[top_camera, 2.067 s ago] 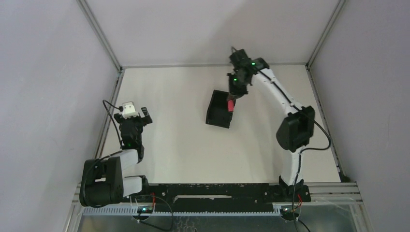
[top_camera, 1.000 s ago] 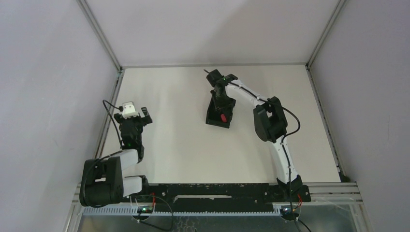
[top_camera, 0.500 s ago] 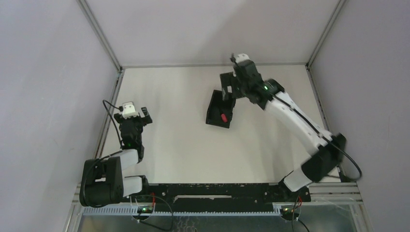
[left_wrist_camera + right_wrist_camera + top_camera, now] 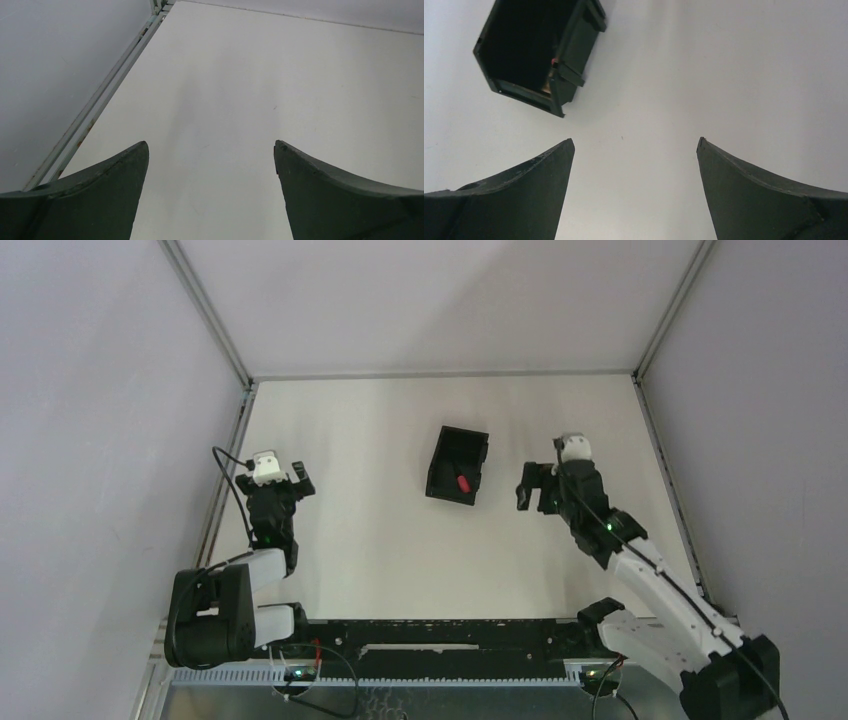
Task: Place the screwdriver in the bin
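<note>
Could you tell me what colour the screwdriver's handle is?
The screwdriver handle is red; top view shows it best.

I see a black bin point(image 4: 449, 494), dark inside. The screwdriver point(image 4: 463, 482) in it shows red. The table point(image 4: 370, 510) is plain white, with no pattern. The walls point(image 4: 100, 390) are pale grey. The left gripper point(image 4: 210, 145) and the right gripper point(image 4: 634, 142) look dark green. My arms point(image 4: 640, 575) are black and white, with tiny green lights point(image 4: 609, 528).

The bin point(image 4: 580, 37) hides most of the screwdriver point(image 4: 553, 61) (shaft lost in shadow).
</note>
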